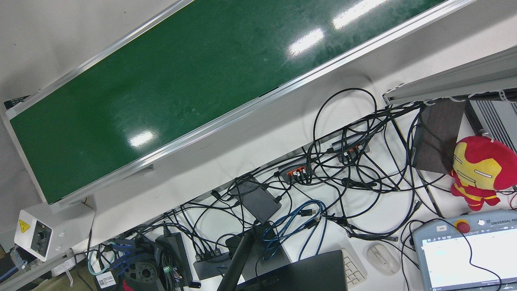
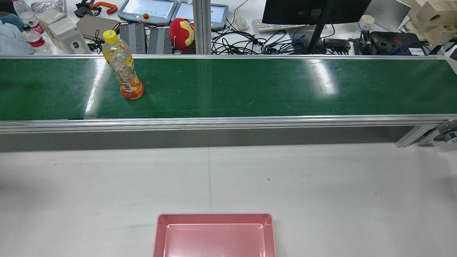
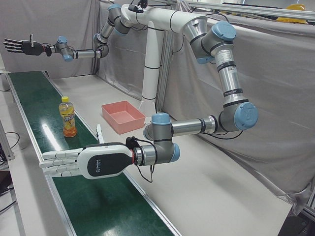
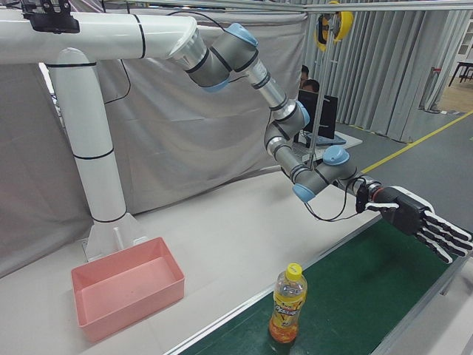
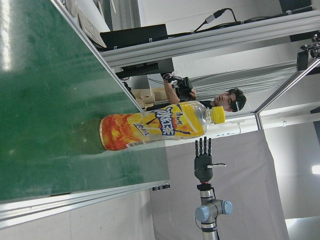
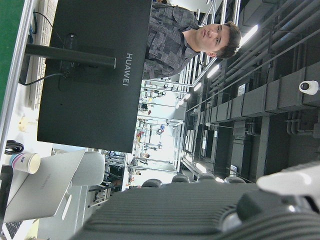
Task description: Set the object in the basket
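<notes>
A clear bottle of orange drink with a yellow cap (image 2: 123,67) stands upright on the green conveyor belt (image 2: 250,85), left of centre in the rear view. It also shows in the left-front view (image 3: 67,117), the right-front view (image 4: 287,303) and the left hand view (image 5: 160,125). The pink basket (image 2: 214,215) sits empty on the white table, and shows in the left-front view (image 3: 130,127) and the right-front view (image 4: 133,303). My left hand (image 3: 74,162) is open with its fingers straight, hovering over the belt a short way from the bottle (image 4: 421,218). My right hand (image 3: 22,46) is open and raised far down the belt.
The belt has aluminium side rails (image 2: 228,123). Behind it a desk holds cables (image 1: 343,169), a monitor (image 2: 314,10), teach pendants, a red plush toy (image 2: 182,30) and water bottles. A person stands beyond the belt (image 6: 200,35). Grey curtains enclose the station.
</notes>
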